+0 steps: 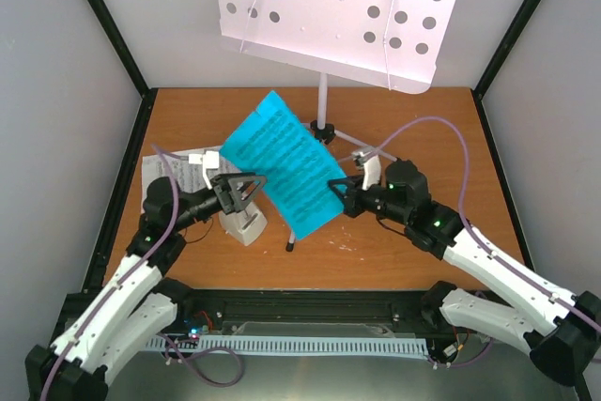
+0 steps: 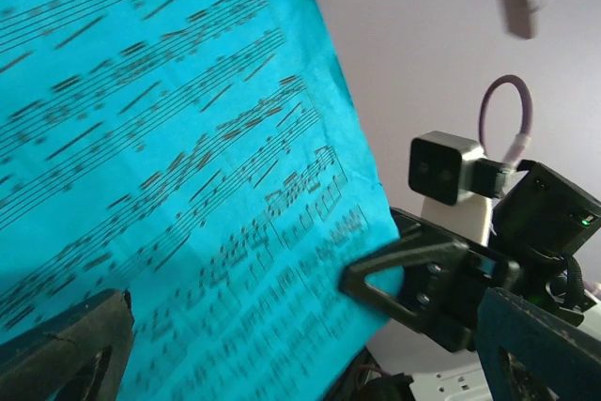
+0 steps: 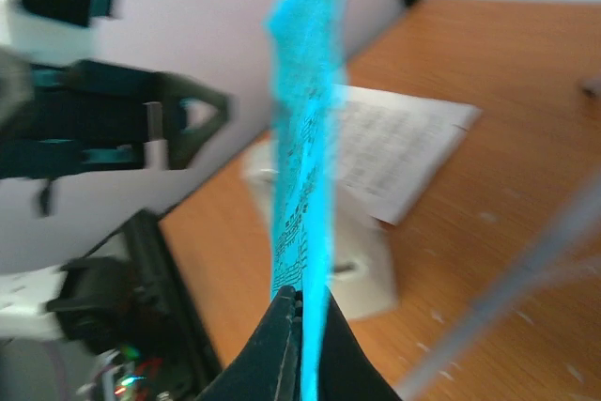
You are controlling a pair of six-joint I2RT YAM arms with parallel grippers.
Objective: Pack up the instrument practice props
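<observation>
Top external view shows your right claw (image 1: 338, 191) pinched shut on the blue sheet-music page (image 1: 286, 161). It grips the page's 4 o'clock edge, so the page hangs clear of the tabletop (image 1: 441, 147) near its centre. Your left claw (image 1: 248, 187) gapes fully wide at the page's 9 o'clock edge and holds nothing, probably placed to take that side. I can't tell whether it touches the paper. The metronome (image 1: 246, 224) sits just below it. White pages (image 1: 183, 176) lie at 9 o'clock, and the music stand (image 1: 329, 7) is at 12.
</observation>
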